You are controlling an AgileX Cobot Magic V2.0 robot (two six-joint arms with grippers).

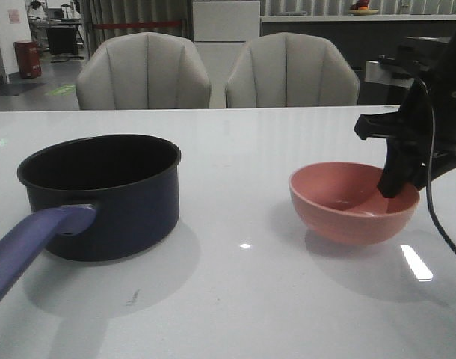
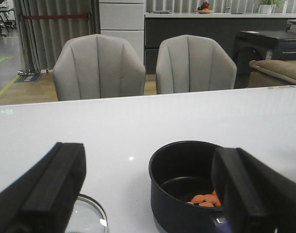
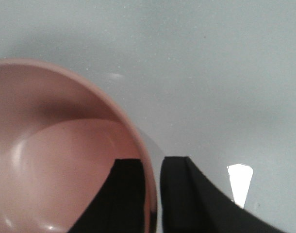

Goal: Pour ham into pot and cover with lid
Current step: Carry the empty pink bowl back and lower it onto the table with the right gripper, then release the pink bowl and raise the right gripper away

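Note:
The dark navy pot (image 1: pixel 116 202) stands at the table's left, its purple-blue handle (image 1: pixel 34 239) pointing toward me. Small orange-pink ham (image 2: pixel 204 199) chunks lie on the pot's (image 2: pixel 182 170) floor in the left wrist view. The glass lid (image 2: pixel 87 216) with its metal rim lies flat on the table beside the pot, partly hidden by a finger. My left gripper (image 2: pixel 145 167) hangs open above them, holding nothing. On the right, the pink bowl (image 1: pixel 347 206) rests upright and looks empty. My right gripper (image 3: pixel 152 165) is shut on the bowl (image 3: pixel 51 145) rim, one finger inside, one outside.
Two grey chairs (image 1: pixel 144 71) stand behind the table's far edge. The right arm and its cable (image 1: pixel 437 217) hang at the bowl's right side. Bare white tabletop (image 1: pixel 235 194) lies between pot and bowl.

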